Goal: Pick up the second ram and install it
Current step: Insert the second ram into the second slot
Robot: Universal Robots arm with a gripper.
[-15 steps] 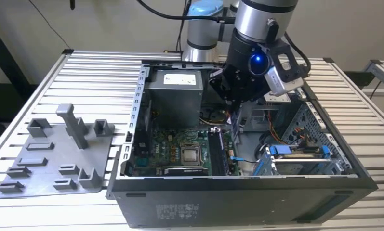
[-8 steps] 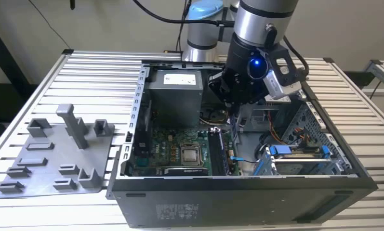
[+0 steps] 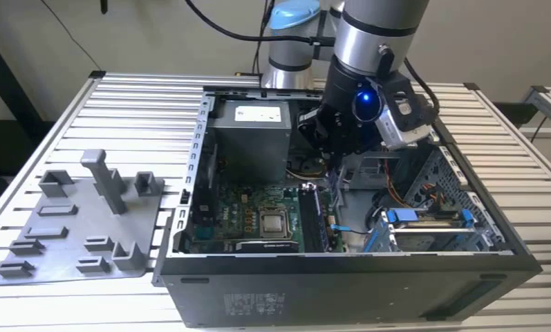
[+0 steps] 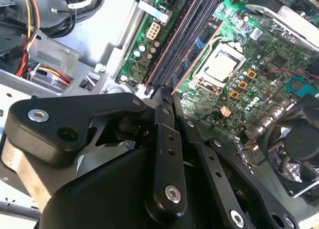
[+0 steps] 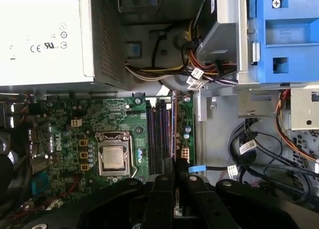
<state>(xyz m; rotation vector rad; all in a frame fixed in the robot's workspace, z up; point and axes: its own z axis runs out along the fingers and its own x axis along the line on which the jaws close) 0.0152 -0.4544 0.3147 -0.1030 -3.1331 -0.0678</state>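
Note:
My gripper (image 3: 335, 164) hangs inside the open computer case (image 3: 349, 266), over the motherboard's memory slots (image 3: 310, 218). In both wrist views its black fingers (image 5: 167, 170) are drawn close together on the end of the second ram (image 5: 173, 124), a thin dark stick seen edge-on. The ram (image 4: 197, 57) runs in line with the memory slots (image 5: 158, 134), on the side away from the processor socket (image 5: 113, 157). The gripper (image 4: 167, 96) covers its near end. How deep the stick sits in its slot I cannot tell.
The grey power-supply box (image 3: 249, 138) stands at the back of the case. A blue drive cage (image 5: 281, 35) and cable bundles (image 5: 249, 149) lie close beside the slots, and a fan (image 4: 294, 144) is nearby. A grey tray with upright posts (image 3: 81, 228) rests on the slatted table at the exterior view's left.

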